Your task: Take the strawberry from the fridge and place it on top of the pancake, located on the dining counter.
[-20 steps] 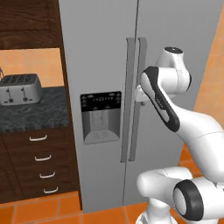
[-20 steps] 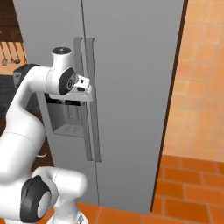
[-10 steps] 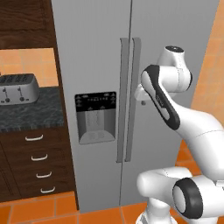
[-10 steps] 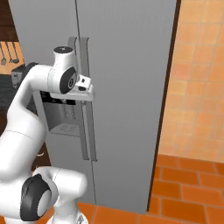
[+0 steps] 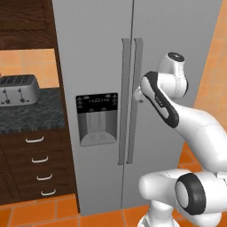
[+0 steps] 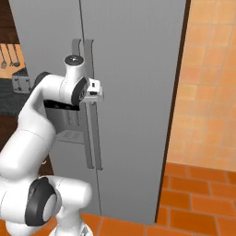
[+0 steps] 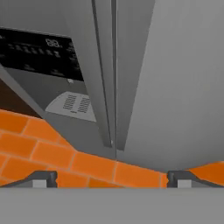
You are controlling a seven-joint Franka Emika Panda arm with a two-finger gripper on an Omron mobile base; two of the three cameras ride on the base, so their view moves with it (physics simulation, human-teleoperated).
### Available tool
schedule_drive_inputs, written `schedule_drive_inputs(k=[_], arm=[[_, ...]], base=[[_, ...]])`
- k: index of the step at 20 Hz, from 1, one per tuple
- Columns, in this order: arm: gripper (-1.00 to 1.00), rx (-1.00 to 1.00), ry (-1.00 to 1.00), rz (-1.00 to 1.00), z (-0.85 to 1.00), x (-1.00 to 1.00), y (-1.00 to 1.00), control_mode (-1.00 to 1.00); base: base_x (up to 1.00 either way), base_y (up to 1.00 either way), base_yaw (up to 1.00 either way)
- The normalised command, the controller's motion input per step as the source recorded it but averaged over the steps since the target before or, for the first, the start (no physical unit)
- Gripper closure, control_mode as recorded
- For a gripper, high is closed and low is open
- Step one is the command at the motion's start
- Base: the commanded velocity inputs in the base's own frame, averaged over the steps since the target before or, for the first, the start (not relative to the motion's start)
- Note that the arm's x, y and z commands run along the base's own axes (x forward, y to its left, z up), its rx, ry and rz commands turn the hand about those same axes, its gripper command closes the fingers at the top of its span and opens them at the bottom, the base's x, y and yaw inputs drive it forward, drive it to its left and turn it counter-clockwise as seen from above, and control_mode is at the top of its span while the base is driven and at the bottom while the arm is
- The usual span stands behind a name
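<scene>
Gripper spread wide and holding nothing, its 2 fingertips set far apart at the 6 o'clock edge of the hand view, pointing down along the fridge front. Both doors are shut; the 2 long vertical handles meet at the centre seam, with the black dispenser panel on the left door, at 9 o'clock from them. In the left base view the hand sits just beside the right handle, near its upper half. Compared with the views of 1 s earlier, the whole scene has slid sideways and the fridge stands the same size, so the base has shifted to the right; the arm's pose has changed, with the wrist lower and the arm reaching further forward. This likely means the approach is ending and the door pull comes next. Strawberry, pancake and dining counter cannot be located from these views; the berry is presumably behind the closed doors. Toaster rests on the dark worktop at 9 o'clock
</scene>
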Motion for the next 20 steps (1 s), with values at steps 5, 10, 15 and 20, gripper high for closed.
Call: schedule_drive_inputs(k=[5,10,15,20], arm=[[-1.00,0.00,-0.13,-0.03,0.00,0.58,0.05,-1.00],[-1.00,0.01,-0.15,-0.07,-0.02,0.49,0.04,-1.00],[-1.00,0.06,-0.20,0.00,-0.01,0.35,0.01,-1.00],[-1.00,0.04,-0.21,0.00,-0.12,0.25,0.01,-1.00]], base=[[0.00,0.00,0.00],[0.00,0.00,0.00],[0.00,0.00,0.00],[0.00,0.00,0.00]])
